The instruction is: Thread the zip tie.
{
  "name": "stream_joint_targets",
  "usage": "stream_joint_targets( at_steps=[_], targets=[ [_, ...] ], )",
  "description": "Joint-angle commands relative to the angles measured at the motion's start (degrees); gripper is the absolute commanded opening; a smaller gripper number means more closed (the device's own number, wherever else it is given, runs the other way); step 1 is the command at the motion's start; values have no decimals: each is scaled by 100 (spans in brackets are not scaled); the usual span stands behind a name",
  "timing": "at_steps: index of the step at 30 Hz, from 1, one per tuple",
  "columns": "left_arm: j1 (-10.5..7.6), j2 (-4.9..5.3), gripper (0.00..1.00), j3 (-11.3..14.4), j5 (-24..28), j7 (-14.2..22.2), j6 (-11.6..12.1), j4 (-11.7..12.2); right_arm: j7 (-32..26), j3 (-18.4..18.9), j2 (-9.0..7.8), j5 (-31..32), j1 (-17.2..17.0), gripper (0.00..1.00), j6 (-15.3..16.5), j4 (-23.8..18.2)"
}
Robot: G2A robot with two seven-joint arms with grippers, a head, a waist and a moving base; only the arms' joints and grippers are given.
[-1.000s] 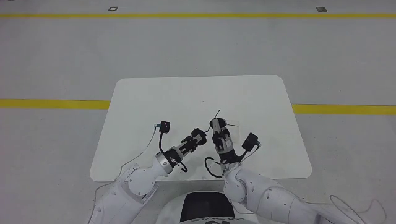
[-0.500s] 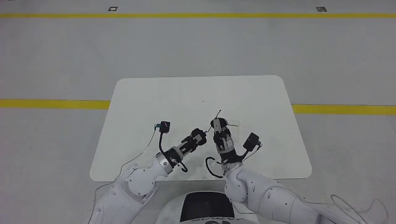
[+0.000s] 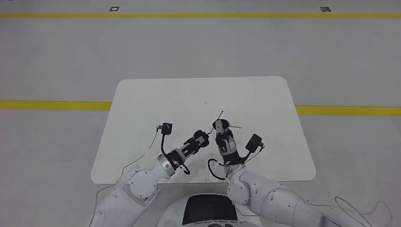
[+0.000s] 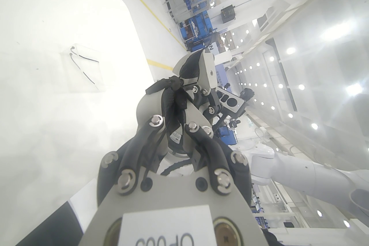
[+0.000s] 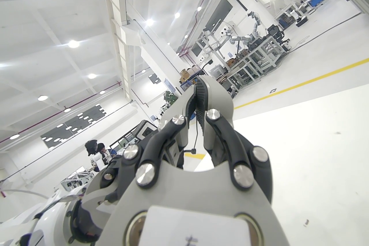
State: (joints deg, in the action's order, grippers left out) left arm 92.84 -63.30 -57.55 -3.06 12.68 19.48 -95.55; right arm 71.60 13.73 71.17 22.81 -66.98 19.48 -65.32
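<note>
White table (image 3: 188,101). One yellow floor line (image 3: 56,105) passes under the table; a second yellow line (image 3: 200,15) lies well beyond it.

2 grippers (image 3: 205,135) (image 3: 218,124), 1 gripped zip tie (image 5: 197,126), 1 table (image 3: 263,95)

Smooth matt table (image 3: 163,101), plastic zip tie (image 3: 220,113)
</note>
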Motion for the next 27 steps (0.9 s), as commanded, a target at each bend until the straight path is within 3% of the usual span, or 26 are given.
stream_joint_targets(
  at_steps=[1, 27],
  targets=[
    [0, 0, 0, 0, 0, 0, 0, 0, -10, -6, 2, -4, 2, 0, 0, -1],
    [0, 0, 0, 0, 0, 0, 0, 0, -39, 5, 61, 0, 23, 0, 0, 84]
  ],
)
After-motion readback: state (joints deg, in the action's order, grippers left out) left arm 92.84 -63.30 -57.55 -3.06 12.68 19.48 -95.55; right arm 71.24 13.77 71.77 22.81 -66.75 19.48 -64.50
